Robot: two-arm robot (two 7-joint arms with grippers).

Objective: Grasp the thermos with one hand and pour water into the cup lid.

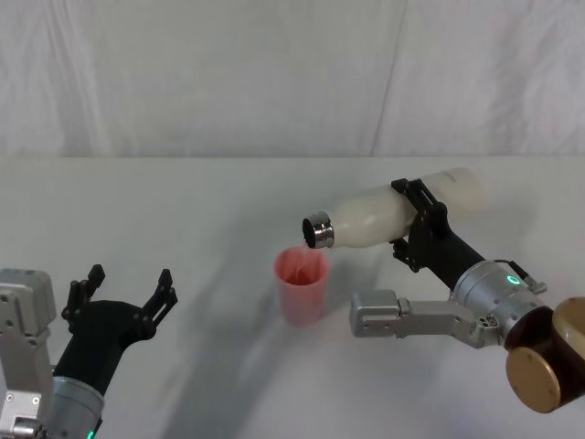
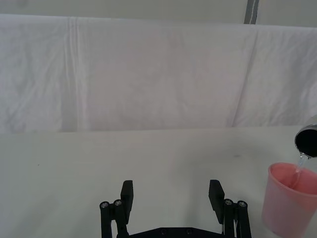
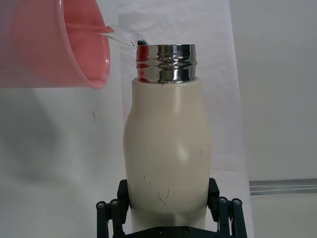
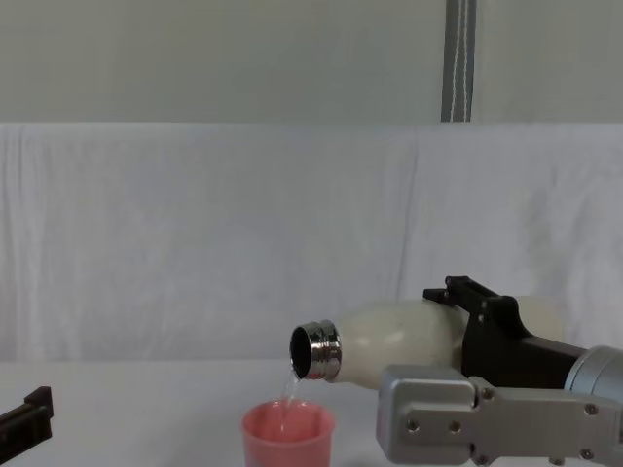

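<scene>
My right gripper is shut on the cream-white thermos, which lies nearly level above the table with its steel neck dipped toward the left. Its mouth hangs just over the pink cup lid, which stands upright on the table. A thin stream of water runs from the neck into the cup lid; the stream also shows in the right wrist view, beside the thermos. My left gripper rests open near the table's front left, with nothing between its fingers.
A white cloth hangs as a backdrop behind the table. Bare surface lies between my left gripper and the cup lid. My right forearm reaches in low from the right.
</scene>
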